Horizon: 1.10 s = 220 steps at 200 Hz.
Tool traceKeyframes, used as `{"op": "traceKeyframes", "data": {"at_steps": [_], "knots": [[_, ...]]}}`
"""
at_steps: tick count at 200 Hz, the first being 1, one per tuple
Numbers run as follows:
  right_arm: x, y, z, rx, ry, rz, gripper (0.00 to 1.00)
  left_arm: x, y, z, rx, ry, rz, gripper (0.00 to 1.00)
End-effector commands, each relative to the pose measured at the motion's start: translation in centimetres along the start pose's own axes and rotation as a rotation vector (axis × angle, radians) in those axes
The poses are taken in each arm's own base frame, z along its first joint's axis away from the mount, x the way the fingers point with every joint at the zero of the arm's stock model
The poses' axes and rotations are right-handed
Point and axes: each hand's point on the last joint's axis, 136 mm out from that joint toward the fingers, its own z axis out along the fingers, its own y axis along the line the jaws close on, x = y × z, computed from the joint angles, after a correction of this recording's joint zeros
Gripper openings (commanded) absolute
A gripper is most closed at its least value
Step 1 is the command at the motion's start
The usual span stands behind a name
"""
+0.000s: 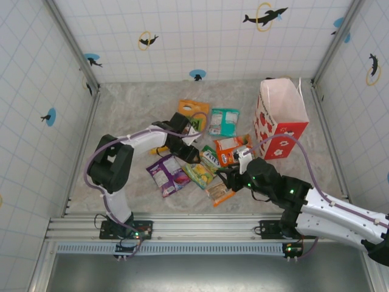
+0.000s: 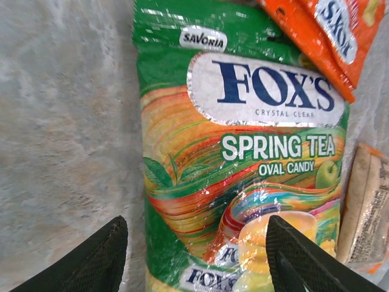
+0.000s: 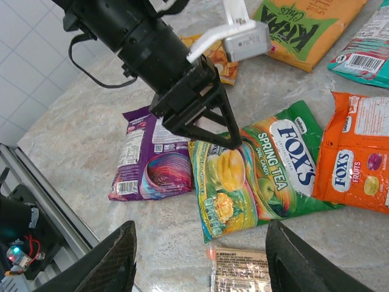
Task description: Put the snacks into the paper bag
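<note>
White tiled walls (image 1: pixel 200 36), dolphin stickers (image 1: pixel 265 16), marbled grey tabletop (image 1: pixel 124 115)

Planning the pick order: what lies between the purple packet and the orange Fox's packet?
The green Fox's Spring Tea packet lies there, between the purple packet and the orange Fox's packet, clearest in the right wrist view.

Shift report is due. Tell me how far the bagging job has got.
Done: nothing that shows; the paper bag stands with no packet visible inside. In hand: the left claw is open over the green packet, not closed on it; the right claw hangs open above the wrapped bar. Left: all seven snacks, lying on the table.
</note>
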Motion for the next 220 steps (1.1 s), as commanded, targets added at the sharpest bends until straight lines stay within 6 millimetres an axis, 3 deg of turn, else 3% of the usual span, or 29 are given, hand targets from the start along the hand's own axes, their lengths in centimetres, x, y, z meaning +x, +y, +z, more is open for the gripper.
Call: {"op": "traceKeyframes", "data": {"at_steps": [1, 57, 71, 96, 133, 220], "knots": [[-0.3, -0.3, 0.0, 0.006, -0.031, 0.014, 0.57, 0.4, 0.1, 0.9, -0.019, 0.036, -0.008, 0.62], [-0.1, -0.3, 0.0, 0.001, -0.027, 0.014, 0.57, 1.2, -0.7, 2.9, -0.011, 0.080, 0.014, 0.59], [0.0, -0.4, 0.0, 0.004, -0.026, 0.017, 0.57, 1.8, -0.7, 3.4, -0.020, 0.101, 0.013, 0.53], [0.1, -0.5, -0.2, 0.006, -0.032, 0.021, 0.57, 1.8, -0.6, 3.5, -0.031, 0.104, 0.009, 0.34], [-0.1, -0.7, -0.5, 0.006, -0.058, 0.027, 0.57, 1.2, -0.7, 2.2, -0.064, 0.067, 0.028, 0.16], [-1.5, -0.7, -1.0, 0.000, -0.137, 0.017, 0.58, -0.9, -1.9, -3.1, -0.074, -0.188, 0.011, 0.03]]}}
